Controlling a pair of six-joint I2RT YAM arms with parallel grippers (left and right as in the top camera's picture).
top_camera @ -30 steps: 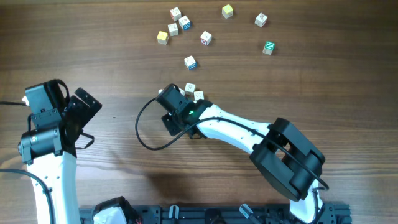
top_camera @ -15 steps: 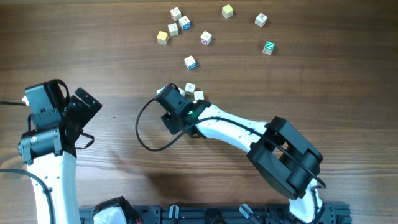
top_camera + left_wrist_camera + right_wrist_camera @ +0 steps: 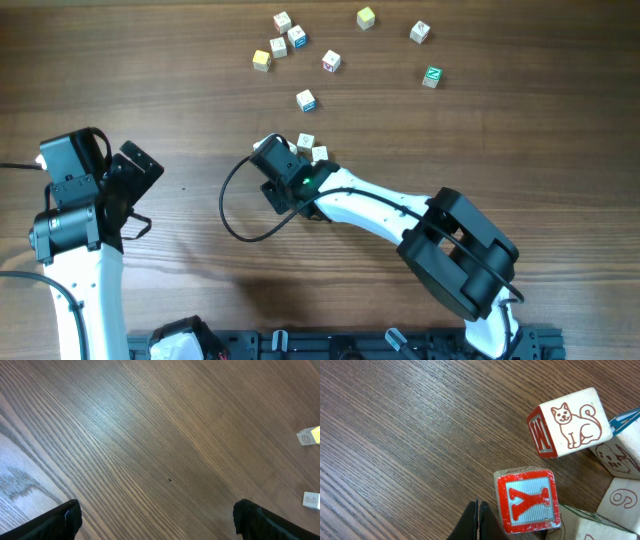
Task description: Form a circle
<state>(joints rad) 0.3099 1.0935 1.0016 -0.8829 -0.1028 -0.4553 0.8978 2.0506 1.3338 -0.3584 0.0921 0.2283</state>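
Dark brown wood-grain tabletop (image 3: 180,90) fills every view. At the near left, the left gripper (image 3: 157,512) hangs over bare wood with its jaws spread wide and nothing between them. I'd guess it is parked out of the way, since no cube lies under it.

Towards the middle, the right gripper (image 3: 477,522) has its jaws pressed together on nothing. Its tip sits just left of a small wooden cube with a red-framed face and a red Y (image 3: 527,500). Closed like that, it looks suited to nudging rather than lifting. That cube belongs to the circle (image 3: 312,148), a tight huddle of wooden letter cubes at mid-table, just beyond the gripper. Far off and to the right, loose wooden letter cubes (image 3: 331,62) lie scattered, well apart from the huddle.

From above, about four pale cubes peek out beside the arm, and the wrist hides the rest. The right wrist camera fills that in. A white cube with a red cat drawing (image 3: 570,422) stands slightly apart from the Y cube, and more white cubes crowd the right edge. Whether the ring closes beyond that edge, I cannot tell.
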